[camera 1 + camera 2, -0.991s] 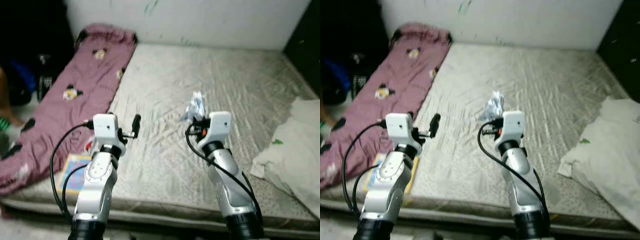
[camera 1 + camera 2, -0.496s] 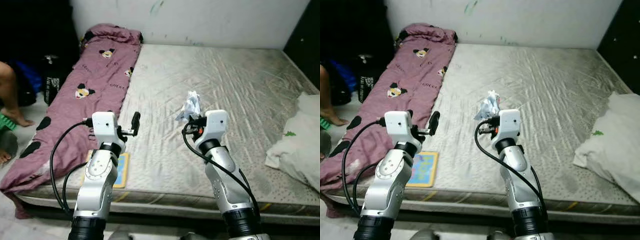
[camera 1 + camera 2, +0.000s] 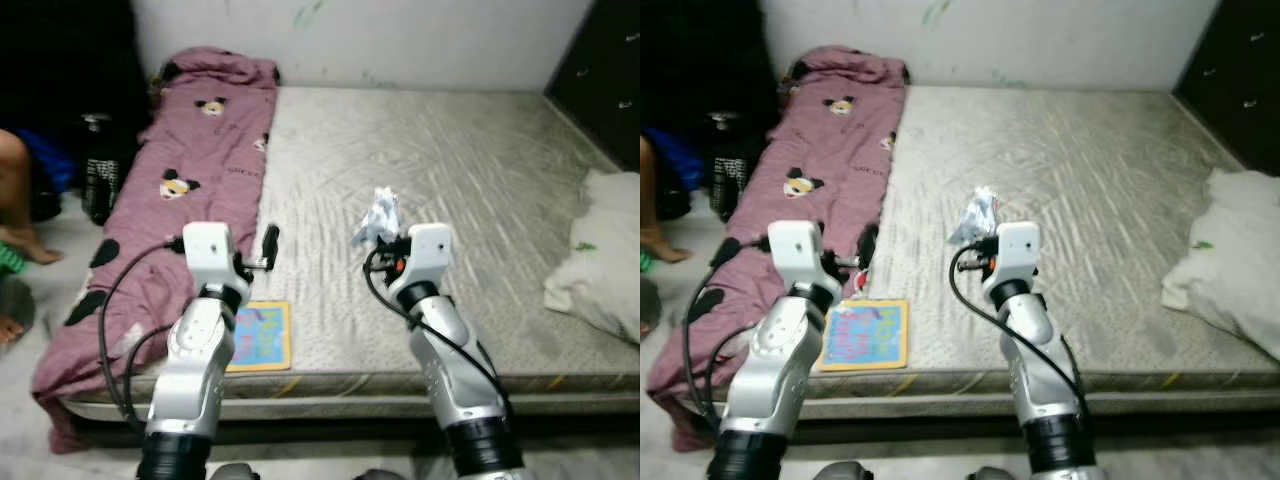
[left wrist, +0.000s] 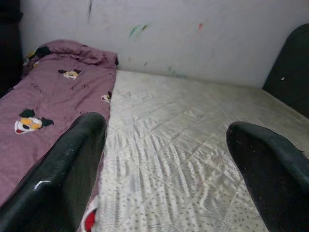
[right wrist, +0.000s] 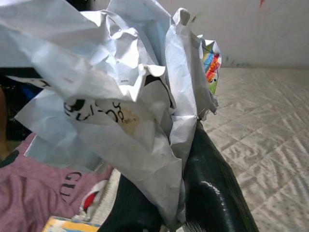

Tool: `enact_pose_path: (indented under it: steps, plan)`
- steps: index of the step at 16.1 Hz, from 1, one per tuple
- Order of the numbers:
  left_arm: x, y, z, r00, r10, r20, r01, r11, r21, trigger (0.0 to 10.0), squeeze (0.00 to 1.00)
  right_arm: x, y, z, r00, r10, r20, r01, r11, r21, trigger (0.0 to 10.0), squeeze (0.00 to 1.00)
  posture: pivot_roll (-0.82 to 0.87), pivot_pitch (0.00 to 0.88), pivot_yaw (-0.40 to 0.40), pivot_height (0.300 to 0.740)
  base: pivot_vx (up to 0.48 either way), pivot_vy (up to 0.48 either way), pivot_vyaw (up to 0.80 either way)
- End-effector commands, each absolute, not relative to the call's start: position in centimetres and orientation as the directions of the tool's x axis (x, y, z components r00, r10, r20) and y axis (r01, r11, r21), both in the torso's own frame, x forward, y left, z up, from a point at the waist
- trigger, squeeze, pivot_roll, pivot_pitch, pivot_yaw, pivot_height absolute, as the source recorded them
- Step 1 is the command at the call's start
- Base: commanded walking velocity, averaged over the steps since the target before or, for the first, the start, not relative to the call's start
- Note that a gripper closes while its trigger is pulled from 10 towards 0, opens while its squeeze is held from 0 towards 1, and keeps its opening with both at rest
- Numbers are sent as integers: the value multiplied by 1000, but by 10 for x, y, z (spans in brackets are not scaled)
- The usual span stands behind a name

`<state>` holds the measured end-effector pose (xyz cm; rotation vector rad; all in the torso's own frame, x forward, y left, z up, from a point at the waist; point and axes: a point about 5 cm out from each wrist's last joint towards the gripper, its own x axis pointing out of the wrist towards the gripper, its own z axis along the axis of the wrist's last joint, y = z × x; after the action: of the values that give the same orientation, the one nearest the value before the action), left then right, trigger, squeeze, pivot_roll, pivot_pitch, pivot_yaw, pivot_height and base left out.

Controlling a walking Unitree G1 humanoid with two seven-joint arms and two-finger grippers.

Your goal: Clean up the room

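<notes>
My right gripper (image 3: pixel 378 237) is shut on a crumpled wad of white paper (image 3: pixel 379 215), held up above the grey mattress (image 3: pixel 450 160). In the right wrist view the crumpled paper (image 5: pixel 130 101) bulges out from between the black fingers (image 5: pixel 212 183). My left gripper (image 3: pixel 268 242) is raised over the mattress's front left part, open and empty; in the left wrist view its two fingers (image 4: pixel 63 179) stand wide apart. A colourful picture book (image 3: pixel 260 335) lies on the mattress near the front edge, below the left arm.
A purple cartoon-print blanket (image 3: pixel 170 190) runs along the mattress's left side. A white cloth heap (image 3: pixel 600 260) lies at the right edge. A person's legs (image 3: pixel 15 200) and dark bags (image 3: pixel 95 175) are on the floor at left. A dark cabinet (image 3: pixel 600 70) stands at the far right.
The camera has drawn back and tilted, so the bed's front edge and the book show more fully. Both arms keep their pose; the right gripper still holds the paper.
</notes>
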<state>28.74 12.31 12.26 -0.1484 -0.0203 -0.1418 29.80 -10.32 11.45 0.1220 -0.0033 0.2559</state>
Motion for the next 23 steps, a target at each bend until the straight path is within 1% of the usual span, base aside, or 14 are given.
enact_pose_path:
  steps: [1,11,14,15,16,20,23]
  plan:
    - [286,131,122,993,-118,24,120,983,-136,10000,0,298,-93,120,958,284,40,-287,950,125,10000,0,2,0,-20,740,0,480,0]
    - [287,132,123,991,-129,33,133,978,-160,10000,0,300,-88,122,944,324,57,-329,938,108,10000,0,14,0,-23,740,0,480,0]
    - [288,135,124,993,-107,40,111,985,-134,10000,0,301,-88,122,943,326,62,-331,938,101,10000,0,16,0,-26,740,0,480,0]
    - [289,139,125,995,-86,53,90,992,-88,10000,0,302,-88,123,943,327,64,-332,938,98,10000,0,17,0,-26,740,0,0,0]
    - [289,140,125,995,-85,53,89,992,-85,10000,0,302,-87,123,942,329,66,-334,938,96,10000,0,17,0,-26,740,0,0,0]
    - [291,133,126,992,-108,63,114,990,-85,10000,0,303,-86,123,937,343,72,-348,934,77,10000,0,11,0,-27,740,0,0,800]
    - [292,137,126,996,-66,67,72,993,-91,10000,0,304,-85,124,935,346,72,-351,934,67,10000,0,9,0,-32,740,0,0,800]
